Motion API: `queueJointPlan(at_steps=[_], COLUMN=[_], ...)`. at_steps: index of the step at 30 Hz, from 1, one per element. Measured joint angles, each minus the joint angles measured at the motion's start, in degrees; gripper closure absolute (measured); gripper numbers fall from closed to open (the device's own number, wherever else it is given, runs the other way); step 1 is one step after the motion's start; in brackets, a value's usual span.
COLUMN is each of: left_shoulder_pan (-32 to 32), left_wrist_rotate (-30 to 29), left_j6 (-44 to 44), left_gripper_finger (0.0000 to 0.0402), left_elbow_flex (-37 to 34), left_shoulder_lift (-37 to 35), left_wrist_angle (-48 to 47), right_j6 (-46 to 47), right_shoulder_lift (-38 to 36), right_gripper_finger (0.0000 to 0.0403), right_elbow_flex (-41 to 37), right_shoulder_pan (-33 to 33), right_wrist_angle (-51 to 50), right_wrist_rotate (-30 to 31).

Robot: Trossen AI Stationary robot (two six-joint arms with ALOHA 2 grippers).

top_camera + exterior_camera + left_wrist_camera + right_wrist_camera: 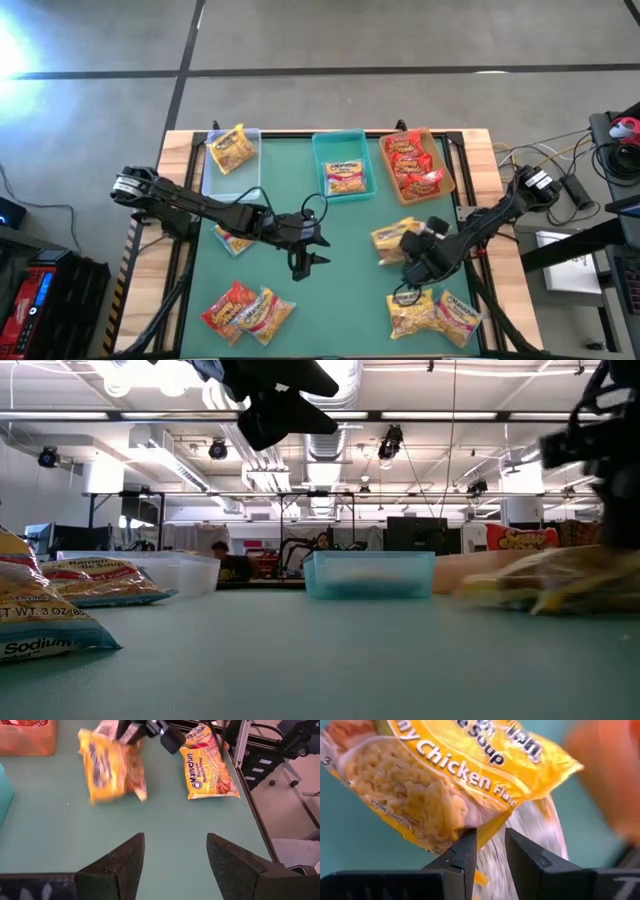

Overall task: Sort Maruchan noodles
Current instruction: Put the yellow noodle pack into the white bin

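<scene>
right gripper [487,845] pinches the crinkly yellow chicken noodle packet [445,775] by its edge, lifted for binning | left gripper [175,855] wide, empty, waiting mid-table | tan bin [445,165] beyond

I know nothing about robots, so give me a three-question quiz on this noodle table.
1. True or false: the right gripper is shut on a yellow crinkly plastic noodle packet.
2. Which rectangular plastic bin holds red packets: A clear, B teal, C tan?
3. Fill in: the left gripper hangs ____ over the green tabletop.

Key: 1 true; 2 C; 3 open.
</scene>
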Motion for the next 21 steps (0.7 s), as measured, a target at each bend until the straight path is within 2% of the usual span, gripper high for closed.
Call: queueJointPlan(at_steps=[4, 7, 9, 12, 14, 21], left_shoulder_pan=[0.00, 0.00, 0.00, 0.00, 0.00, 0.00], left_wrist_rotate=[0.00, -0.08, -0.46, -0.50, -0.52, -0.55], left_j6=[0.01, 0.02, 0.02, 0.02, 0.25, 2.16], left_gripper_finger=[0.0205, 0.0205, 0.0205, 0.0205, 0.0205, 0.0205], left_elbow_flex=[0.00, 0.00, 0.00, 0.00, 0.00, 0.00], left_shoulder_lift=[0.00, 0.00, 0.00, 0.00, 0.00, 0.00], left_wrist_angle=[0.12, 0.15, 0.13, 0.13, 0.13, 0.12], right_j6=[-8.30, -9.98, -7.20, 5.08, 10.07, 14.63], right_shoulder_lift=[0.00, -0.09, -0.17, -0.17, 0.13, 2.80], right_gripper_finger=[0.0310, 0.0310, 0.0310, 0.0310, 0.0310, 0.0310], right_elbow_flex=[-0.04, -0.04, -0.02, 0.03, 0.02, -0.10], right_shoulder_pan=[-0.02, -0.23, -0.67, -1.23, -1.24, -1.16], right_wrist_angle=[8.46, 13.90, 16.97, 21.33, 25.02, 34.38], right_wrist_rotate=[10.33, 12.73, 12.15, 10.83, 10.58, 10.61])
